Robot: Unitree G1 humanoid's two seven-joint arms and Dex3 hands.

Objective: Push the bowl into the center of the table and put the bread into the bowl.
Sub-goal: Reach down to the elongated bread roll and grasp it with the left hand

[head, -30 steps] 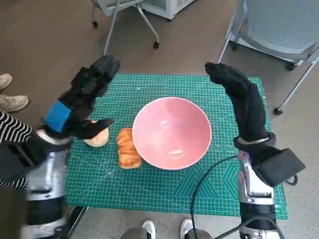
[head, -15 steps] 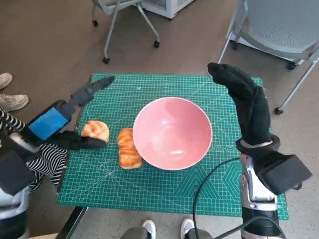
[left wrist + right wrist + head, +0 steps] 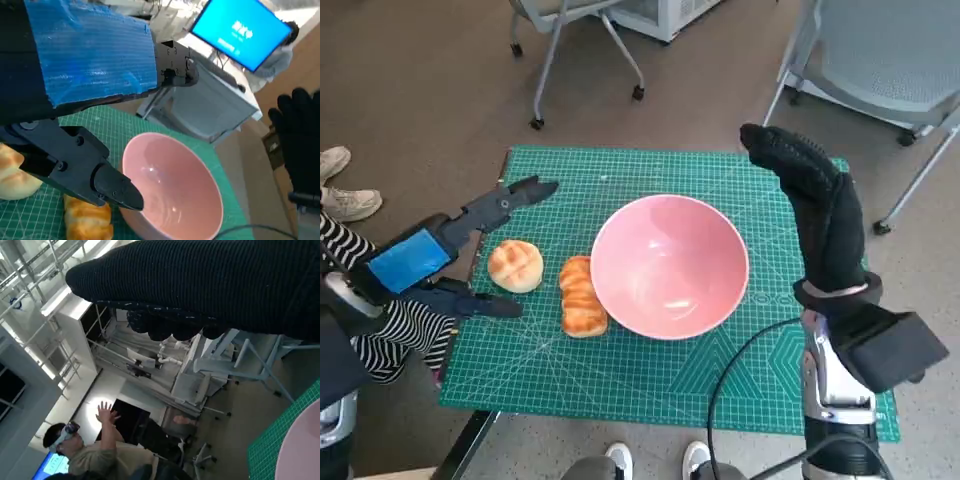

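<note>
Pink bowl (image 3: 669, 266) sits mid-mat, a long bread (image 3: 582, 296) touching its left side and a round bun (image 3: 515, 265) further left. Left hand (image 3: 445, 257) hovers spread and empty above the bun; right hand (image 3: 812, 200) stands flat, empty, right of the bowl.

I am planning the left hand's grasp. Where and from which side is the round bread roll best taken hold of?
Probably from above, fingers across the widest part of the round bread roll. It is a low dome lying flat on the green cutting mat. The open left hand is still well above it, and the long bread crowds the bowl side.
</note>
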